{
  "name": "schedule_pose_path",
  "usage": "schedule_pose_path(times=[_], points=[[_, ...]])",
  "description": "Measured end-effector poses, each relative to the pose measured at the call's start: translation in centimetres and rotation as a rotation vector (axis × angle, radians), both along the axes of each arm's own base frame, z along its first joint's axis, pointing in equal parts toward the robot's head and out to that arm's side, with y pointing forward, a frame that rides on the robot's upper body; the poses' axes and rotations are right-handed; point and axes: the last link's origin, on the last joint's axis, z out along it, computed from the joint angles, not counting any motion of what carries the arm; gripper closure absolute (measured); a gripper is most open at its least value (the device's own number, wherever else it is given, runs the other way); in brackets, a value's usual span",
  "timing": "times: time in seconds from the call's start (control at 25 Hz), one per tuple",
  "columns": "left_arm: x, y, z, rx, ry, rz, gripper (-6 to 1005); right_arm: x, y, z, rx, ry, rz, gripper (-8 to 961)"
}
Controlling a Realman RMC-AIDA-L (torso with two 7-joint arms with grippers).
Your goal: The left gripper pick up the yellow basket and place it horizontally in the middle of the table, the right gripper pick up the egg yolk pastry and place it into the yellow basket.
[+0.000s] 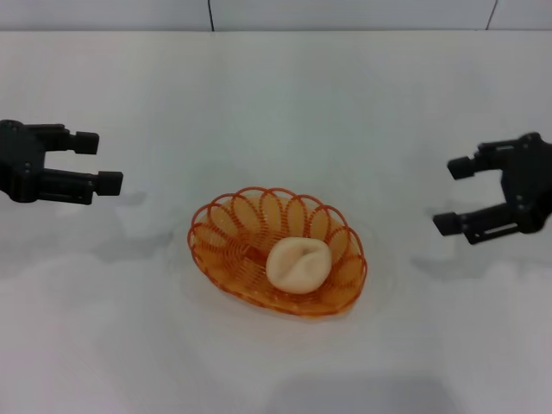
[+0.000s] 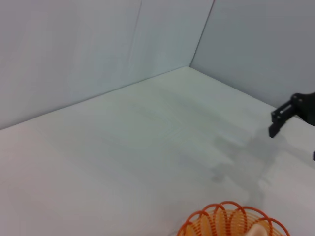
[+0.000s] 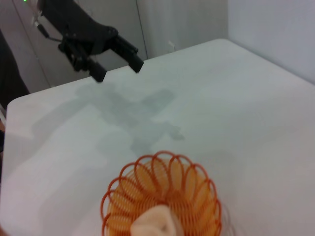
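While the egg yolk pastry [image 1: 298, 264] lay inside the yellow basket [image 1: 222, 243] at mid-table [image 1: 276, 103], we recorded the left gripper [image 1: 102, 162] and right gripper [image 1: 454, 195] spread, empty, well apart at either side.

pale wall panels [image 1: 345, 13], dark vertical seams [image 1: 210, 15]

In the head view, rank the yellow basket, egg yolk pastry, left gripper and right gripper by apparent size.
1. yellow basket, clearly largest.
2. left gripper and right gripper: similar, both cut off by the frame, so not ranked apart.
3. egg yolk pastry, smallest.
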Motion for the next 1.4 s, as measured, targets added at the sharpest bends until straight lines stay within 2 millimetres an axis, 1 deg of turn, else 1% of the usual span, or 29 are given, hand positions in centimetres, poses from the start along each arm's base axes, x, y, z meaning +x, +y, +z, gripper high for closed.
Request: schedule_pose_path(times=[0.12, 0.28, 0.68, 1.08, 1.4], points=[[-0.1, -0.2, 0.2, 0.008, -0.017, 0.002, 109, 0.8, -0.4, 0.3, 0.002, 0.010, -0.010, 105], [-0.1, -0.5, 0.3, 0.012, -0.035, 0.001, 109, 1.0, -0.6, 0.2, -0.010, 0.016, -0.007, 108], [0.1, -0.8, 0.0, -0.005, -0.052, -0.008, 109, 0.3, -0.6, -0.1, -0.034, 0.015, 0.017, 107], [0.9, -1.0, -0.8, -0.057, -0.065, -0.052, 109, -0.3, -0.3, -0.2, -0.040, 0.023, 0.021, 108], [1.0, -1.1, -0.9, -0.061, -0.067, -0.055, 109, -0.6, -0.3, -0.3, -0.053, 0.022, 0.020, 108]])
